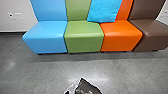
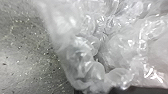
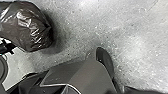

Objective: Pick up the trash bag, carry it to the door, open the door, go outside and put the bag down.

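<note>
Looking down, we find the trash bag (image 1: 87, 86) close before us, its clear plastic (image 2: 115, 52) bunched near our left wrist, probably for carrying; whether either tool pinches it, we cannot tell. Beyond, coloured seats (image 1: 83, 31) prop up a blue cushion (image 1: 103, 11).

In the right wrist view, a broad dark-grey housing (image 3: 75, 72) of the robot's own body reaches from the frame's edge toward its middle, its flat faces meeting at angled edges. A thin pale line bends across it. A darker, rounded piece (image 3: 106, 58) stands up at its far end, near the centre of the frame. Close to one side edge, part of a curved rim (image 3: 2, 68) shows, cut off by the frame.
</note>
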Motion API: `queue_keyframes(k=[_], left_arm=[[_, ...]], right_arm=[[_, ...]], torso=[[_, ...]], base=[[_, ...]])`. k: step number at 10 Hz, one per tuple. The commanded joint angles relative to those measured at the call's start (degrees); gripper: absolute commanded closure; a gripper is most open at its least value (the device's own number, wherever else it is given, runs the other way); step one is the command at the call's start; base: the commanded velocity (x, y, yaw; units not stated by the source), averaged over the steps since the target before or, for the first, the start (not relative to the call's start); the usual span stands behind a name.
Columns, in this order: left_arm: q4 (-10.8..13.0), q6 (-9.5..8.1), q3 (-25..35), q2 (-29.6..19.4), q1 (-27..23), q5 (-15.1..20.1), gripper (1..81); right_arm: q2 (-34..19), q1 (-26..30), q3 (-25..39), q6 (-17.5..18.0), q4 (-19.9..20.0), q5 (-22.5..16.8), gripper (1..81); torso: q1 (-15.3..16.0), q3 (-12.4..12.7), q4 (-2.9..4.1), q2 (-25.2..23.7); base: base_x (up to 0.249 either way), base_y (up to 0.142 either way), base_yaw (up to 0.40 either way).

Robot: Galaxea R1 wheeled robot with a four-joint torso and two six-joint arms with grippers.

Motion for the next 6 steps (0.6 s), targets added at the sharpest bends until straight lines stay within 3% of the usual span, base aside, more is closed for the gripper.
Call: queue_keyframes(k=[1,6], left_arm=[[0.8,0.19,2.7,-2.3,-5.0,3.8,81.1],[0.5,0.01,9.2,-7.7,-5.3,3.4,81.1]], right_arm=[[-3.0,1.9,0.5,0.0,0.7,-4.4,1.0],[0.4,1.6,-2.0,0.0,0.5,-5.0,1.0]], torso=[[-3.6,5.5,0.0,5.6],[-10.1,15.0,0.0,15.7]], base=[[0.0,0.0,0.0],[0.0,0.0,0.0]])
